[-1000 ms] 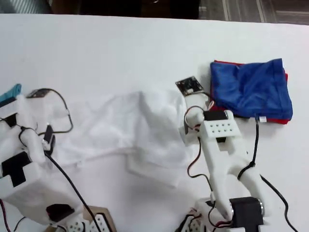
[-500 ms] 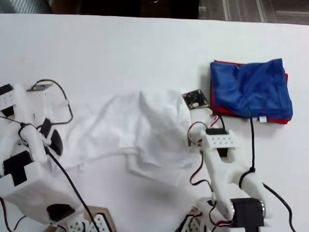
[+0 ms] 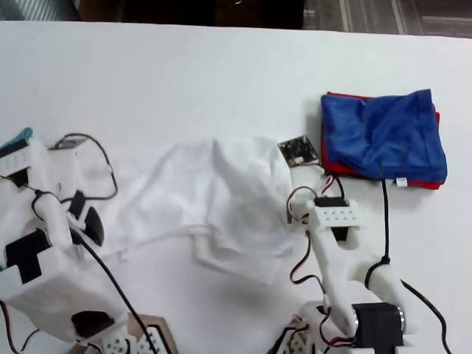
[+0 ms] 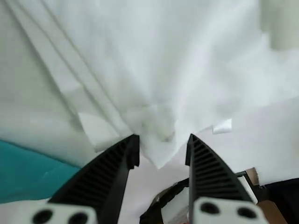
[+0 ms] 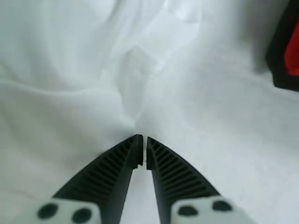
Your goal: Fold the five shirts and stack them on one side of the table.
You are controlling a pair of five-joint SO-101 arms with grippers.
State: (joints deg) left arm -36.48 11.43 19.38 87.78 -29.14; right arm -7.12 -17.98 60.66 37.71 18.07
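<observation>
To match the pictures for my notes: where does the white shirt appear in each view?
High view: white shirt spread at the middle of the table.
Left wrist view: white shirt ahead of the left gripper.
Right wrist view: white shirt at the right gripper tips.
Landmark: red shirt beside it, also in the right wrist view.

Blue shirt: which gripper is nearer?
Right. The right gripper pinches the white shirt at its edge beside the blue shirt; the left gripper is at its far end.
</observation>
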